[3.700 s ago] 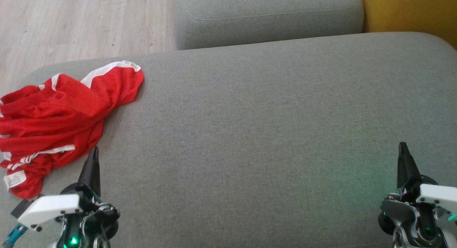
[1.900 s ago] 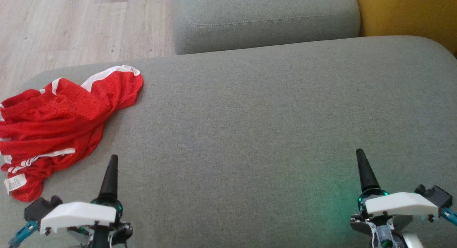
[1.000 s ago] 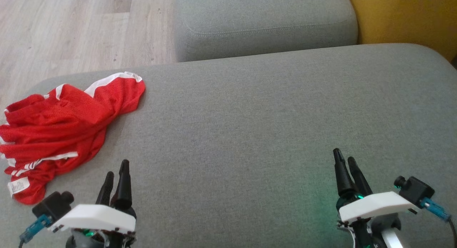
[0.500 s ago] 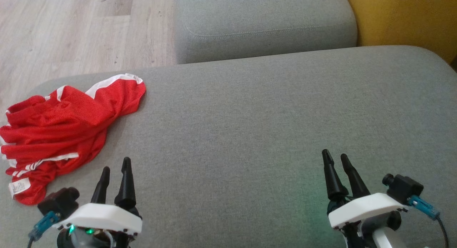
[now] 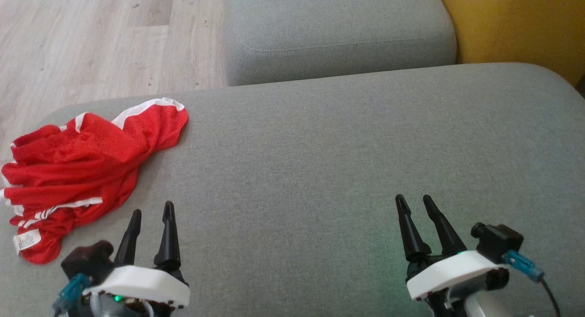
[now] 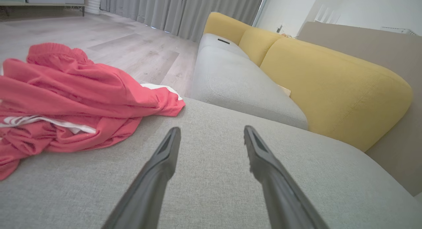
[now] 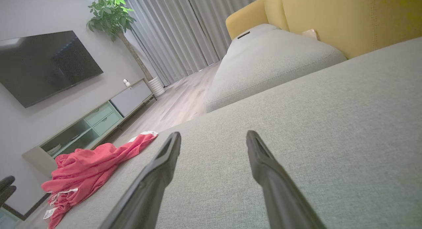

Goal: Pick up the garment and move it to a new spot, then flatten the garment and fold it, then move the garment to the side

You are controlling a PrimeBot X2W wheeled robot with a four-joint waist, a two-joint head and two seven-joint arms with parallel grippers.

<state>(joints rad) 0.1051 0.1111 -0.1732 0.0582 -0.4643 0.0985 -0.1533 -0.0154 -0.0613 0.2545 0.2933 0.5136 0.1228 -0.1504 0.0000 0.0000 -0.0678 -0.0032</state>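
Garment (image 5: 77, 171): red cloth with white stripes and a white hem band, crumpled in a heap at the left edge of the head view, on the near grey sofa cushion (image 5: 329, 161). A white label (image 5: 26, 241) sticks out at its lower-left end. Not flattened, not folded.

My left fingers (image 5: 152, 207) are at lower left, just beside the heap's lower edge but apart from it, spread and holding nothing. My right fingers (image 5: 414, 197) are at lower right, well apart from the cloth, also spread and empty.

Against the earliest frame: each side then showed as a single edge-on finger. Now both have rolled so the two fingers show side by side, and both sit nearer the frame's middle. The whole picture has slid downward, so the camera moved. The heap keeps its shape.
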